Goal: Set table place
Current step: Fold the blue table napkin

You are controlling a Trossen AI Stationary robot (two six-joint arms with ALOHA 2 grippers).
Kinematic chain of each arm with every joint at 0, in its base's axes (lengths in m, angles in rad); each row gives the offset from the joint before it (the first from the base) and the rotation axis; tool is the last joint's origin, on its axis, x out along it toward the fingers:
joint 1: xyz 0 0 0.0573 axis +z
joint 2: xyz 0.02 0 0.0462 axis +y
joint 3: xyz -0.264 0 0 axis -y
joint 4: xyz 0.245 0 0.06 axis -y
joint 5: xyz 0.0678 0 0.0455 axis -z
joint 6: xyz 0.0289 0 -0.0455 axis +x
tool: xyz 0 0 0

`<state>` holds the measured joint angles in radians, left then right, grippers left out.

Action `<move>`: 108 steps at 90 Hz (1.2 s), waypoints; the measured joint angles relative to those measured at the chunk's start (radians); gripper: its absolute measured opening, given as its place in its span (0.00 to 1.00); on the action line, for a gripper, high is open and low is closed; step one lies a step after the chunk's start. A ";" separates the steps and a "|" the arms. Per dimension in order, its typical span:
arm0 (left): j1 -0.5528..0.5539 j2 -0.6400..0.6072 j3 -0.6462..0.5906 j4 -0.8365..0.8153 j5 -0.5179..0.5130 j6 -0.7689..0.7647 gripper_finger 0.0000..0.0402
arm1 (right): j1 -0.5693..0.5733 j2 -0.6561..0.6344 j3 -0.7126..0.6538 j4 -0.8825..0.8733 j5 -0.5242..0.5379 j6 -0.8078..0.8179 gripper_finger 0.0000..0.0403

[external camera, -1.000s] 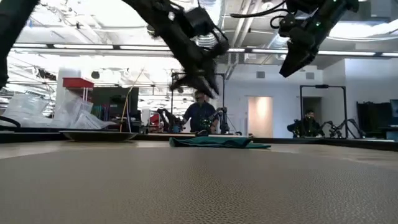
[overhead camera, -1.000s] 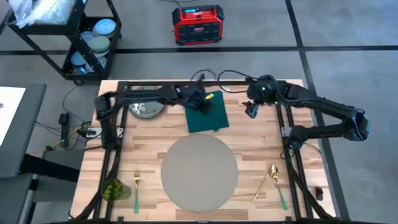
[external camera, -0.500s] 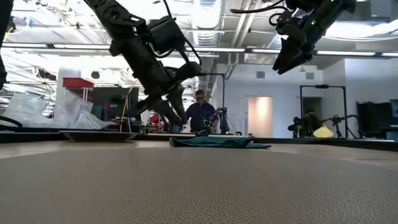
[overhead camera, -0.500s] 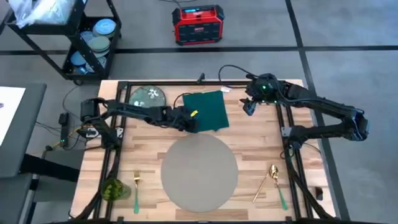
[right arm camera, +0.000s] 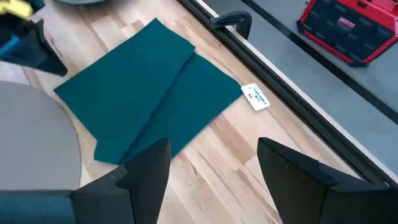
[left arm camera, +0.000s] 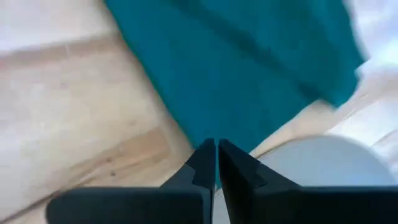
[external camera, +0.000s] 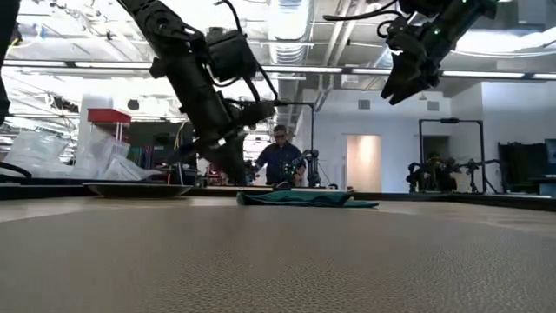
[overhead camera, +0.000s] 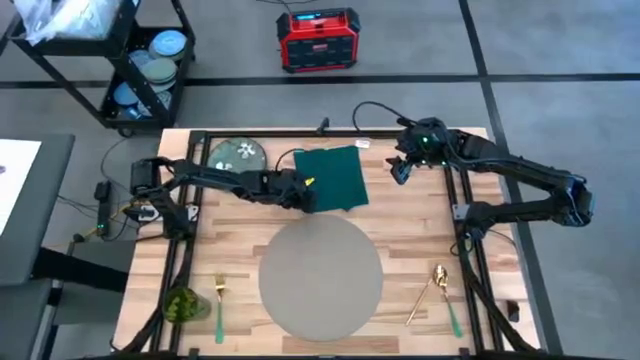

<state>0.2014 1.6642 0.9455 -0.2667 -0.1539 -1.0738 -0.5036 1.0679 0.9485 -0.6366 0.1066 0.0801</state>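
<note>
High view: the left gripper (overhead camera: 303,190), fingers pressed together and empty, has dropped from above the napkin (overhead camera: 334,178) to its near-left edge, suggesting a pickup. The right gripper (overhead camera: 401,172) hovers open. The placemat (overhead camera: 321,278) lies bare at the tabletop (overhead camera: 420,235)'s near-centre.

Bare place (overhead camera: 320,278); napkin (overhead camera: 335,178) and plate (overhead camera: 238,154) behind.

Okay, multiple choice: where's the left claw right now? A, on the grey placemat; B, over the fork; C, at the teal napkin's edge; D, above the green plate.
C: the left claw, fingers together, sits at the left edge of the teal napkin.
</note>
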 joint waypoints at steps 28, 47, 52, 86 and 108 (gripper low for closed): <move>0.094 0.005 -0.002 0.039 0.003 -0.040 0.12 | 0.031 0.000 0.000 -0.017 -0.007 -0.014 0.57; 0.170 0.003 -0.001 0.025 0.119 0.031 0.28 | 0.032 0.000 0.000 -0.019 -0.007 -0.036 0.57; 0.180 0.003 -0.001 0.007 0.127 0.032 0.32 | 0.032 0.000 0.000 -0.021 -0.007 -0.038 0.57; 0.209 0.024 -0.001 0.001 0.126 -0.044 0.51 | 0.030 0.000 0.000 -0.024 -0.007 -0.054 0.57; 0.199 0.117 -0.001 0.133 0.160 -0.090 0.52 | 0.030 0.000 0.000 -0.044 -0.006 -0.054 0.57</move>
<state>0.4004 1.7808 0.9447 -0.1339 0.0060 -1.1636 -0.4736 1.0679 0.9485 -0.6803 0.1001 0.0257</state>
